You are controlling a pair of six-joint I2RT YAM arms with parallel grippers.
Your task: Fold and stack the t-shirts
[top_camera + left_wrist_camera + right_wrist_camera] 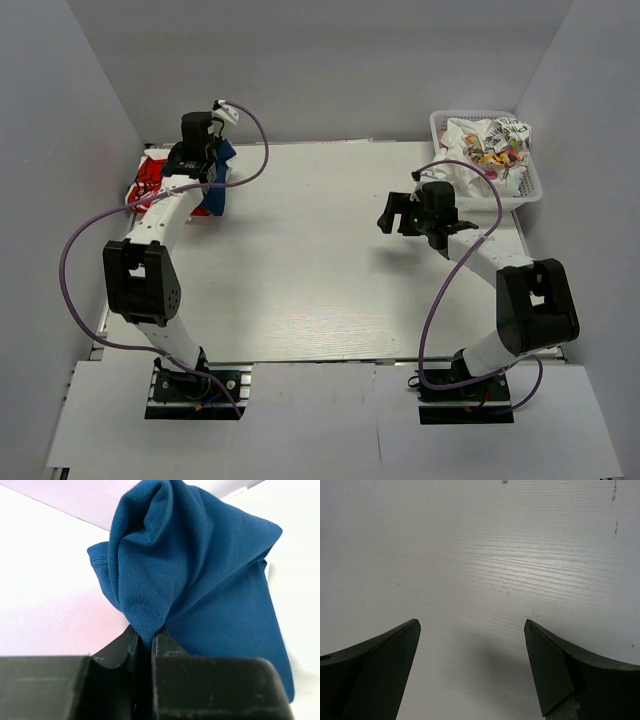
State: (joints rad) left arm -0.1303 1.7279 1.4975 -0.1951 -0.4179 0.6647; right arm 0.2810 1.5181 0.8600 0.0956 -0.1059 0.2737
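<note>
My left gripper (pixel 208 170) is at the far left of the table, shut on a bunched fold of the navy blue t-shirt (pixel 200 575), which hangs from the jaws; the shirt also shows in the top view (pixel 218 192). A red-and-white t-shirt (pixel 150 178) lies under and left of it. My right gripper (pixel 392 218) is open and empty, low over the bare table at the right; its fingertips (pixel 412 630) stand wide apart. White t-shirts with colourful prints (pixel 487 145) are heaped in the basket.
The white lattice basket (pixel 527 196) stands at the far right corner. White walls close the table on the left, back and right. Purple cables loop off both arms. The wood-grain tabletop (pixel 310 260) lies between the arms.
</note>
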